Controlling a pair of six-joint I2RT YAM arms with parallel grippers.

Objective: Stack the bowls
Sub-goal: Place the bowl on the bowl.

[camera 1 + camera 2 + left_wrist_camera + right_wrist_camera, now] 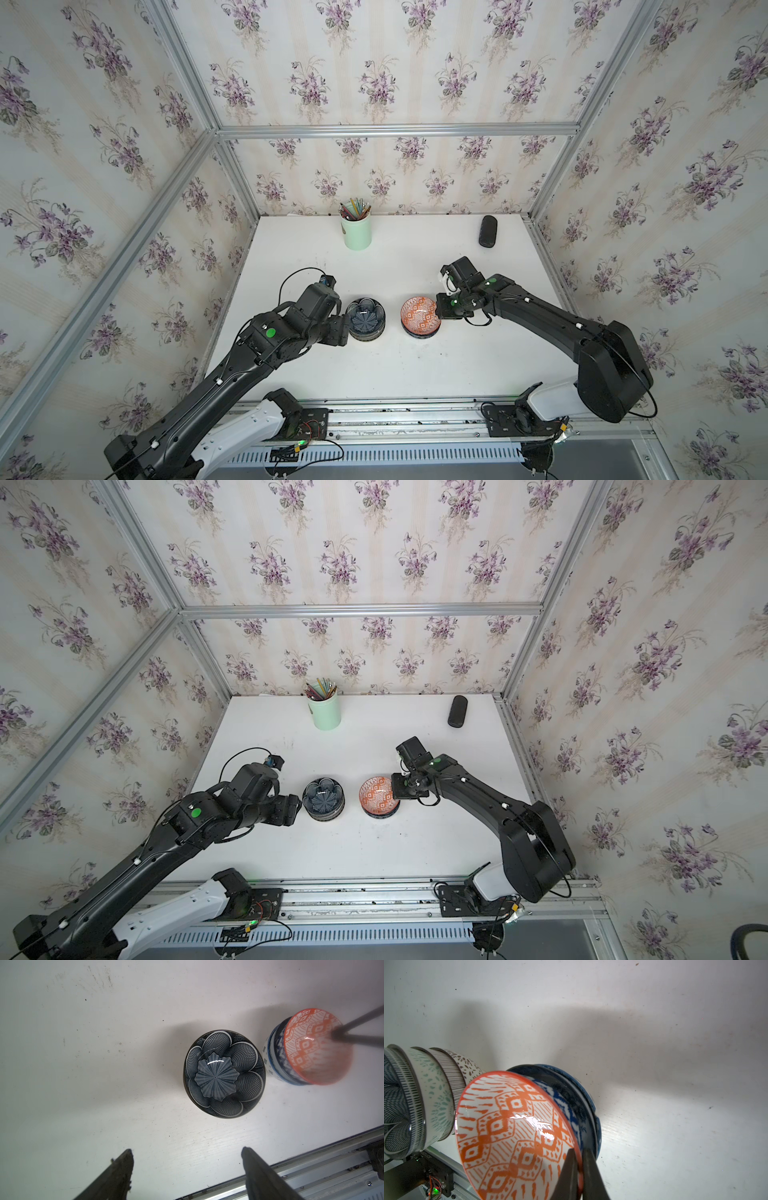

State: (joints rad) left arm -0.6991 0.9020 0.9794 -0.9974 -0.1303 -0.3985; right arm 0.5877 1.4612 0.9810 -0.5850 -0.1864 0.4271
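Note:
Two stacks of bowls stand side by side mid-table in both top views. The left stack is topped by the dark navy petal bowl, and its lower bowls show from the side. My left gripper is open and empty, just left of that stack. The orange geometric bowl leans tilted over the blue-white bowls. My right gripper is shut on the orange bowl's right rim, one finger inside and one outside.
A mint-green pencil cup stands at the back of the white table. A black case lies at the back right. An aluminium rail with both arm bases runs along the front edge. Papered walls close in the left, right and back.

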